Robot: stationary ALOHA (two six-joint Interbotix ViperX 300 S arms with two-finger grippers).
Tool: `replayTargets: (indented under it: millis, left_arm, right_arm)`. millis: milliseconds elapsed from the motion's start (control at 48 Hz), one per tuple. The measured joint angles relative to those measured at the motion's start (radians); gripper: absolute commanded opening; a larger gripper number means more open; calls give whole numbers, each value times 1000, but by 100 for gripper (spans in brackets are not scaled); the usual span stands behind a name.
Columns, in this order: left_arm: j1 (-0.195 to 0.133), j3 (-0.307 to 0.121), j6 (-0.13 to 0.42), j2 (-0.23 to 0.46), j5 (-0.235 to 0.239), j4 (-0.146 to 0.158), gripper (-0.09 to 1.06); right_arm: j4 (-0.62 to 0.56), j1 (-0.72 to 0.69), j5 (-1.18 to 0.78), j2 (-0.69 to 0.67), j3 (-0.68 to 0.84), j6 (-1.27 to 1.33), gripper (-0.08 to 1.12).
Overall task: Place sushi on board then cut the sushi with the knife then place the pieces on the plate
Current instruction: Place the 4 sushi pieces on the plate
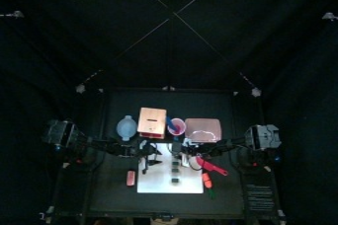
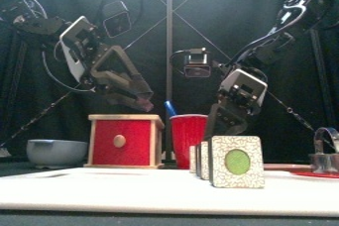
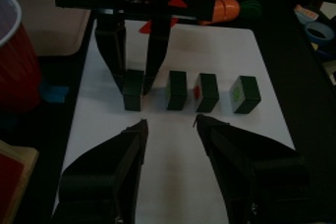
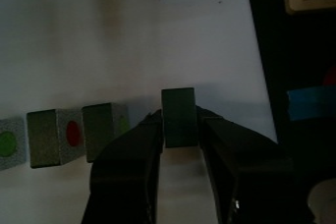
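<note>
While the left tool (image 3: 168, 123) hangs open, the right tool (image 4: 179, 122) clamps one dark green toy sushi block (image 4: 179, 105).

Board's middle blocked, one strip free
Sushi pieces (image 3: 206, 92) stand in a row across the board (image 3: 171, 174); the right pincer (image 4: 179, 120) grips the end piece (image 4: 179, 100), and the left pincer (image 3: 170, 123) gapes over bare board before the row.
</note>
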Motion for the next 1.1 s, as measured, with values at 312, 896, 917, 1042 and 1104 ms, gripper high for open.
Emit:
replayTargets:
  millis: [312, 896, 917, 1042, 1104]
  left_arm:
    - [2, 0, -2, 0, 0, 0, 82]
    - [0, 0, 2, 0, 0, 0, 82]
    - [2, 0, 2, 0, 0, 0, 82]
    - [2, 0, 2, 0, 0, 0, 82]
    - [2, 0, 2, 0, 0, 0, 82]
  right_arm:
    - [44, -64, 120, -198, 64, 8, 57]
    - [72, -362, 242, -308, 132, 72, 57]
    - [72, -370, 244, -290, 132, 72, 58]
    - [71, -397, 233, -221, 132, 72, 61]
    - [71, -411, 222, -189, 129, 69, 65]
